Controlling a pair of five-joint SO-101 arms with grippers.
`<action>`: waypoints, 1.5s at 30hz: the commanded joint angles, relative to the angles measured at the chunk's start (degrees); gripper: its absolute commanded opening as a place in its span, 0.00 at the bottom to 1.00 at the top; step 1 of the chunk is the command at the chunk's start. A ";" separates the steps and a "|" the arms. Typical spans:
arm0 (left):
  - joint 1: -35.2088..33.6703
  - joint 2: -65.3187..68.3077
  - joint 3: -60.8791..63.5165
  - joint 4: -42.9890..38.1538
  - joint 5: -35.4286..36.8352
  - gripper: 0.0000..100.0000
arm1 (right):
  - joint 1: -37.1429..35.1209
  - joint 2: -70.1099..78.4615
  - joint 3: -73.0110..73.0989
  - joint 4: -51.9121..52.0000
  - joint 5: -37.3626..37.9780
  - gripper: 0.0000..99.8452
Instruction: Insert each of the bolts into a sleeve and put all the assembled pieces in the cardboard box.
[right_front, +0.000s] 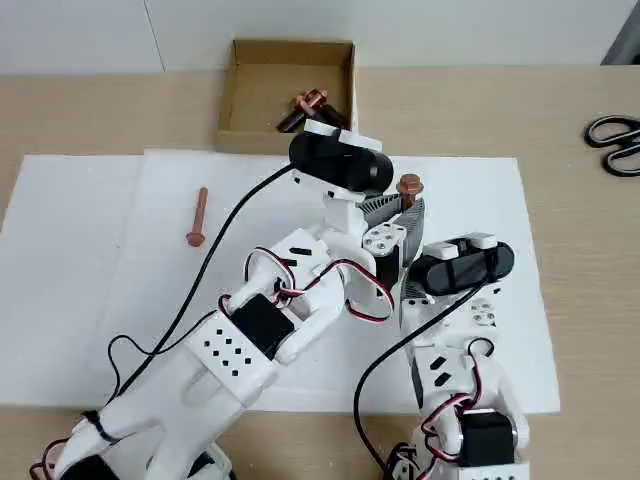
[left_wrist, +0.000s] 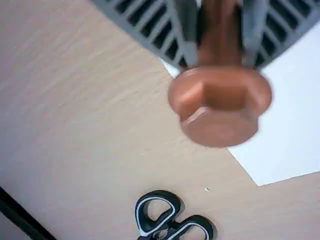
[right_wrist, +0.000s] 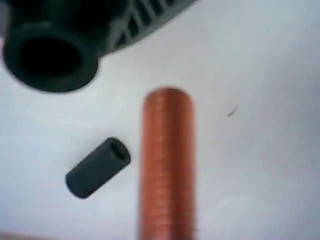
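The copper bolt (left_wrist: 220, 100) looks stiff and light, with threads that should grip well, so the shank is the place to hold. The left fingers (left_wrist: 140, 20) clench it just behind the head, above the white sheet (right_front: 80, 250). The right fingers (right_wrist: 145, 20) seem clamped on a black sleeve (right_wrist: 50, 57) near the bolt's tip. 1 spare sleeve (right_wrist: 97, 167) lies on the sheet.

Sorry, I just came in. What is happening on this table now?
The left gripper holds a copper bolt by its head end, and the right gripper holds a black sleeve; the bolt's tip is near the sleeve, not yet inside. A spare bolt and a spare sleeve lie on the white paper. The cardboard box already has assembled pieces.
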 joint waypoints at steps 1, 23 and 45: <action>-0.26 -2.55 -0.57 -1.67 -0.44 0.01 | 0.48 -0.92 -0.35 -1.89 -0.44 0.00; -0.26 -2.64 -0.57 -1.67 -0.44 0.01 | 0.13 -0.92 3.60 -13.14 -0.53 0.00; -8.18 -2.55 -0.57 -7.47 -0.44 0.01 | 0.04 -0.92 3.78 -12.97 -0.62 0.00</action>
